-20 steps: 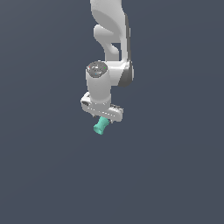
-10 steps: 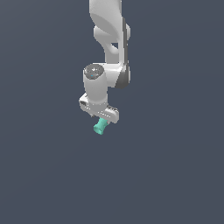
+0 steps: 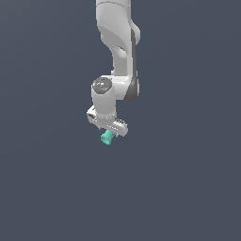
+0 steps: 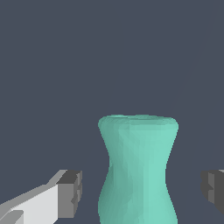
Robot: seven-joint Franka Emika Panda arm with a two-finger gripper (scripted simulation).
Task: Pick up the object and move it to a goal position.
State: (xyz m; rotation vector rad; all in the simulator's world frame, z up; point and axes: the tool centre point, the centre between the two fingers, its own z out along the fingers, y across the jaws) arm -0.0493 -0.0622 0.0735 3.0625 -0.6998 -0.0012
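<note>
The object [image 3: 108, 137] is a small teal-green spool with a narrow waist and flared ends. In the exterior view it lies just below my white gripper [image 3: 108, 130]. In the wrist view the object [image 4: 138, 166] sits between my two fingertips, with a dark gap on each side of it. One grey finger pad [image 4: 71, 192] shows fully, and the other pad [image 4: 213, 190] is at the picture's edge. My gripper [image 4: 141, 190] is open and straddles the object without touching it.
The white arm [image 3: 120, 52] comes down from the top of the exterior view. All around is a plain dark grey-blue ground with no other objects or edges in sight.
The wrist and gripper have come down a little over the object. The object has stayed in the same place.
</note>
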